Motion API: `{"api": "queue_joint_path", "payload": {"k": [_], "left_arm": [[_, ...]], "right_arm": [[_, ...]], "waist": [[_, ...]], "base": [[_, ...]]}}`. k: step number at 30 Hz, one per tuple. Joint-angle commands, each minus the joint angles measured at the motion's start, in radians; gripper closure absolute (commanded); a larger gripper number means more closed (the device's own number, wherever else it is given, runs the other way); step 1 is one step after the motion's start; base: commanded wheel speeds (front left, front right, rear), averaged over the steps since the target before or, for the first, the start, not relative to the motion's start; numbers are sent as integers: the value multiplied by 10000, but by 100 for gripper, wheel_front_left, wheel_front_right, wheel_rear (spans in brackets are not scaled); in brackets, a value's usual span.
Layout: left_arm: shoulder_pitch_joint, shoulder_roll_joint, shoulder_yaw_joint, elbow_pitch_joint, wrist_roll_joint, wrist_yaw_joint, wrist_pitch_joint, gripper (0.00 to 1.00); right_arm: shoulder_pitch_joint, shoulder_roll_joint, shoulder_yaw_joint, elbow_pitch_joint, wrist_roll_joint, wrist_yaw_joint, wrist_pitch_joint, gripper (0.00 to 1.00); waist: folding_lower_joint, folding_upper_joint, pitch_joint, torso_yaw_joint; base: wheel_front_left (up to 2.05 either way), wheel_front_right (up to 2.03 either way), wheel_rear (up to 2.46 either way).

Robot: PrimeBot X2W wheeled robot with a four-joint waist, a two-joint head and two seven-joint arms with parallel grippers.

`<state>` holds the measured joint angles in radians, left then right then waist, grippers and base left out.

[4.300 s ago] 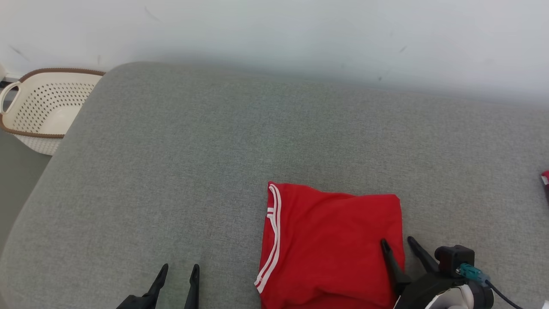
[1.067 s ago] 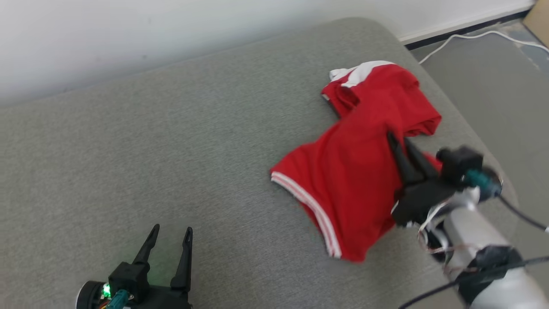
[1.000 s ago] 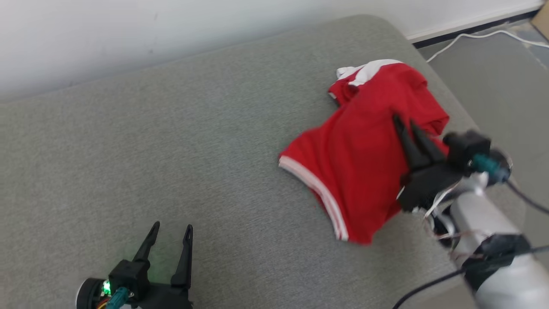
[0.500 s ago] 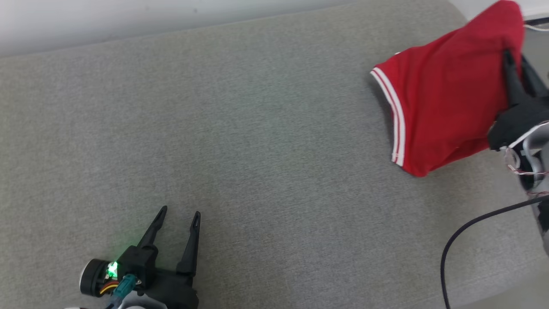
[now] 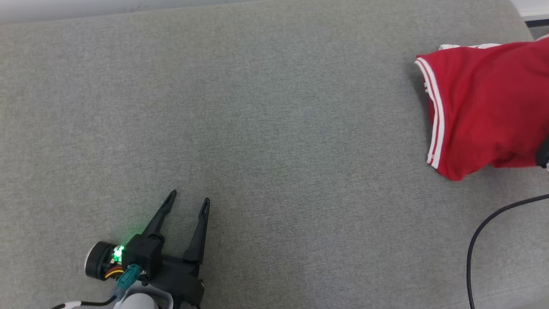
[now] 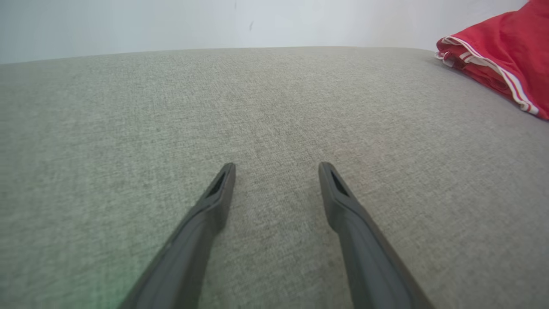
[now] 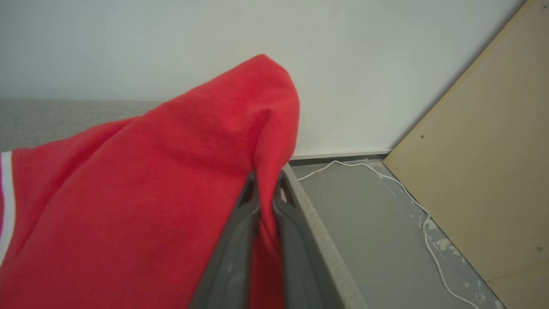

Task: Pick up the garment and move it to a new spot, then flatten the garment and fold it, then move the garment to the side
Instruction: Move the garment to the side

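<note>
One garment, one arm at work. Entry for you, operator.

Surface: broad grey upholstered cushion (image 5: 257, 128), with the red shirt (image 5: 484, 111), white-striped at one trim, out at its far right end. Part of the shirt rests on the fabric and one corner is raised.

Right gripper (image 7: 266, 178): jaws pressed together on a fold of the red cloth, just beside the cushion's edge. Left gripper (image 5: 189, 196): low over bare cushion, well apart from the shirt, jaws spread and nothing between them.

Step, as I judge it: the shirt looks compact rather than spread out, so this reads as the move to the side.

Next: lower the pinched corner onto the cushion inside the edge, then part the jaws and back out without dragging the layers. A slide off to the floor is the risk.

Room: pale wall (image 7: 128, 43), grey floor (image 7: 377, 223), tan board (image 7: 493, 150) leaning at the right, white cable (image 7: 425, 221) trailing along the floor.
</note>
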<state>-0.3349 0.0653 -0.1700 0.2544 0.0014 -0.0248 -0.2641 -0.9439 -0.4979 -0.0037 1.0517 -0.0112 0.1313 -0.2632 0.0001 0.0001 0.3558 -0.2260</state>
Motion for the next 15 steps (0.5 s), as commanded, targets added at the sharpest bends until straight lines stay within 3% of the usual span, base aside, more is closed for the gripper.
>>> {"api": "queue_joint_path", "payload": {"k": [1,3,5,6,7,11,15], "left_arm": [[-20,214,68,111,68,76,10,0],[-7,280,54,129,79,115,11,0],[1,314,51,163,74,136,12,0],[-16,310,42,170,53,143,12,0],[-34,305,30,184,35,164,12,0],[26,245,-18,219,-59,225,11,0],[198,145,25,275,-201,317,11,0]], "right_arm": [[186,-40,-224,36,-194,-12,-5,100],[243,-9,-779,86,-622,-12,-6,100],[375,-80,-1291,-40,-1143,-12,-6,55],[438,-121,-1569,-108,-1427,-12,-5,4],[466,-102,-1874,-224,-1686,-12,-5,0],[780,244,-2911,-746,-2662,-12,-5,0],[1159,904,-3069,-1592,-2968,-12,-6,0]], "waist": [[-1,-1,93,104],[-1,-1,114,138],[-1,-1,122,163],[-1,-1,119,175],[-1,-1,99,188],[-1,-1,-95,199],[-1,-1,-453,213]], "base": [[0,0,0],[0,0,0],[0,0,0],[0,0,0],[0,0,0],[0,0,0],[0,0,0]]}}
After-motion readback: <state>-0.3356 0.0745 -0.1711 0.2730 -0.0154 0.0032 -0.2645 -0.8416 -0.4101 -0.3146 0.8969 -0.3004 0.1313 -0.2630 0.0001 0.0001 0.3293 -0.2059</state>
